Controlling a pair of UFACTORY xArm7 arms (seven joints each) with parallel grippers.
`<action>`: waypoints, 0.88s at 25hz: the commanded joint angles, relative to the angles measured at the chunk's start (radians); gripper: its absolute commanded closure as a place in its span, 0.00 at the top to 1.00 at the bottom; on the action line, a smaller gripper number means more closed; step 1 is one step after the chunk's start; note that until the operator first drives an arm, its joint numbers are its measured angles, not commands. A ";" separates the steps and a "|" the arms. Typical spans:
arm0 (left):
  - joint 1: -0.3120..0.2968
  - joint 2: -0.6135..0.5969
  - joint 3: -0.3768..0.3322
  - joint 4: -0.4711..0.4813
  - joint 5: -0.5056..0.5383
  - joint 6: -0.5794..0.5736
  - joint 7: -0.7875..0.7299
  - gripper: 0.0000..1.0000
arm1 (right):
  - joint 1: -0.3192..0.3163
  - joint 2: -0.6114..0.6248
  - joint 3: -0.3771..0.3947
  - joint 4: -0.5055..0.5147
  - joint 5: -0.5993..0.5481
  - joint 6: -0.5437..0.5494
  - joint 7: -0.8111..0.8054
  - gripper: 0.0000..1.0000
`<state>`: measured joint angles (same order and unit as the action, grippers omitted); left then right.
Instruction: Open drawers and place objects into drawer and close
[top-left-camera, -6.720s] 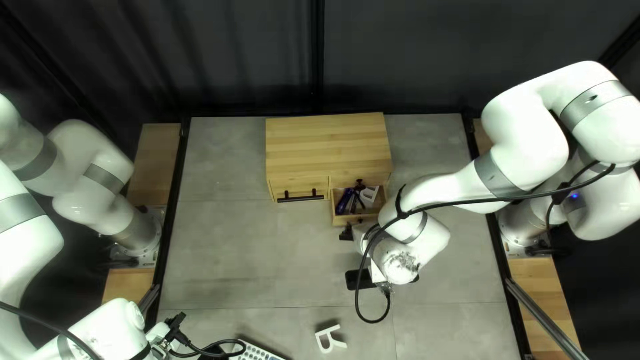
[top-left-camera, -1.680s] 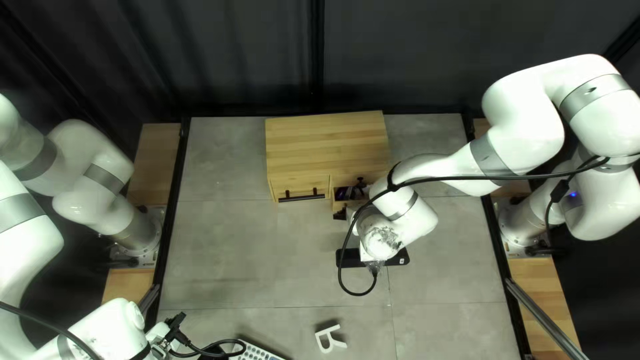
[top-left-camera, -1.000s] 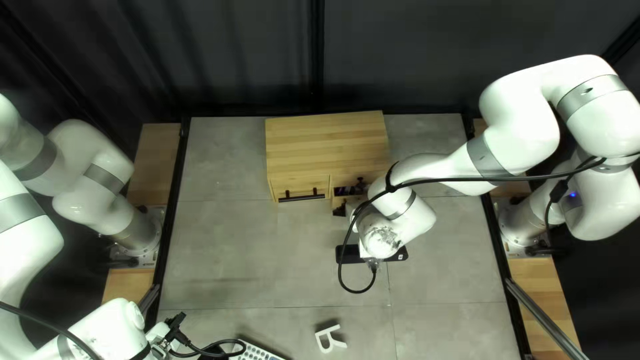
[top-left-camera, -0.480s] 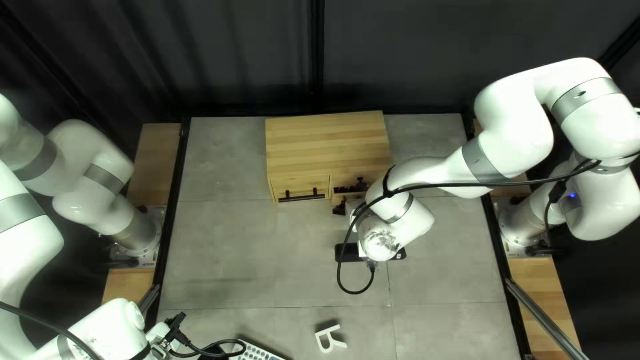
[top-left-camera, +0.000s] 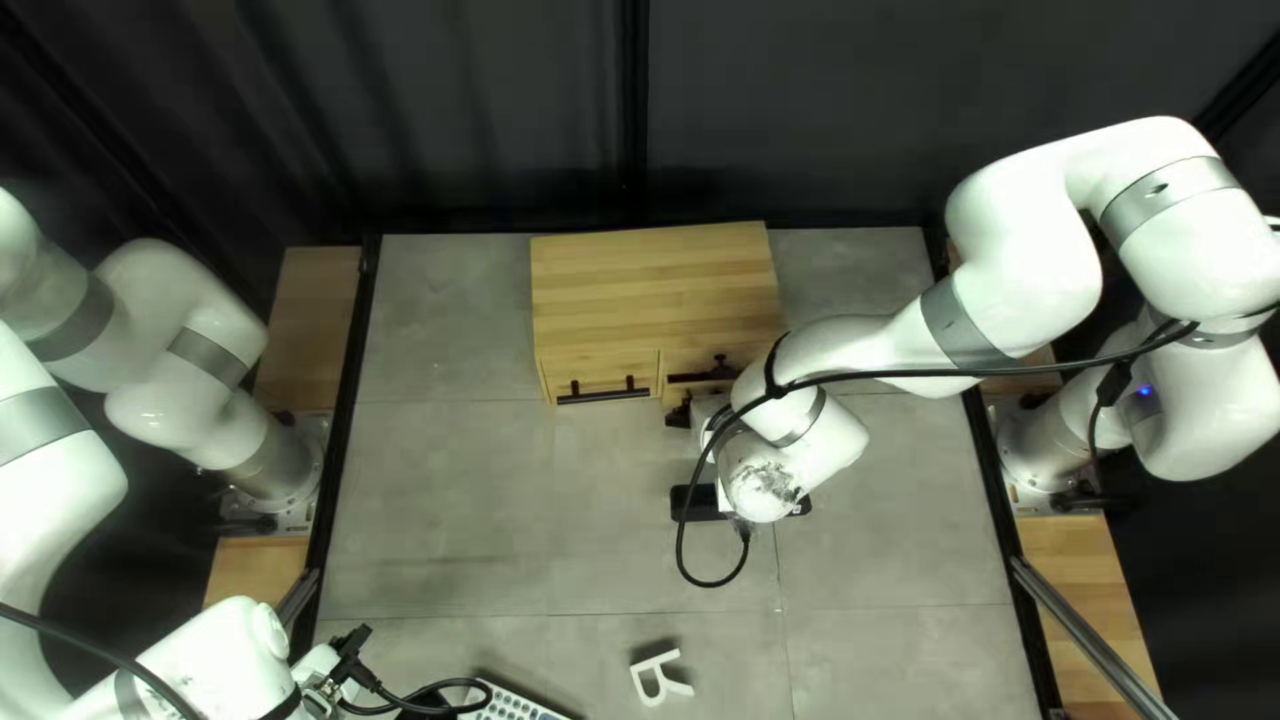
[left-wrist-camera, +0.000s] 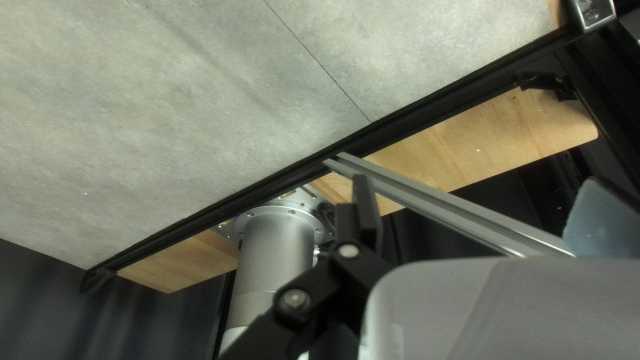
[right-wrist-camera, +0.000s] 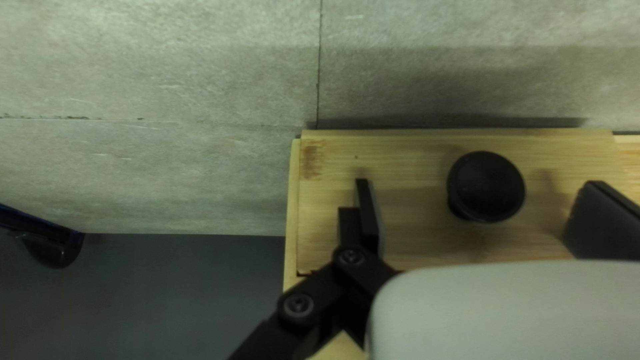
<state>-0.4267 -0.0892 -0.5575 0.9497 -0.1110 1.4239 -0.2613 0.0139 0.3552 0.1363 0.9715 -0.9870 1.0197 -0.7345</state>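
Right drawer (top-left-camera: 676, 398) looks nearly closed | right end effector (right-wrist-camera: 479, 193) spread around knob (right-wrist-camera: 486, 187); left end effector (left-wrist-camera: 477, 193) parted, empty | likely pending: final push, perhaps near white letter (top-left-camera: 663, 678)

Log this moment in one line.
right end effector open; black knob between fingers; knobbed drawer nearly closed; white letter on table

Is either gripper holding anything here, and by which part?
Nothing is held. The right gripper is open, the round black knob between its fingers but not gripped; the left gripper is open and empty.
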 commanded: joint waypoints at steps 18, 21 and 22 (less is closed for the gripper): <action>0.000 0.000 0.000 0.000 0.000 0.000 0.000 1.00 | -0.002 -0.005 -0.012 -0.004 -0.026 0.011 0.003 1.00; 0.000 0.000 0.000 0.000 0.000 0.000 0.000 1.00 | -0.004 -0.007 -0.014 -0.008 -0.032 0.007 0.005 1.00; 0.000 0.000 0.000 0.000 0.000 0.000 0.000 1.00 | -0.004 -0.007 -0.014 -0.008 -0.032 0.007 0.005 1.00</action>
<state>-0.4267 -0.0892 -0.5575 0.9497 -0.1110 1.4239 -0.2613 0.0107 0.3487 0.1230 0.9648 -1.0169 1.0283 -0.7302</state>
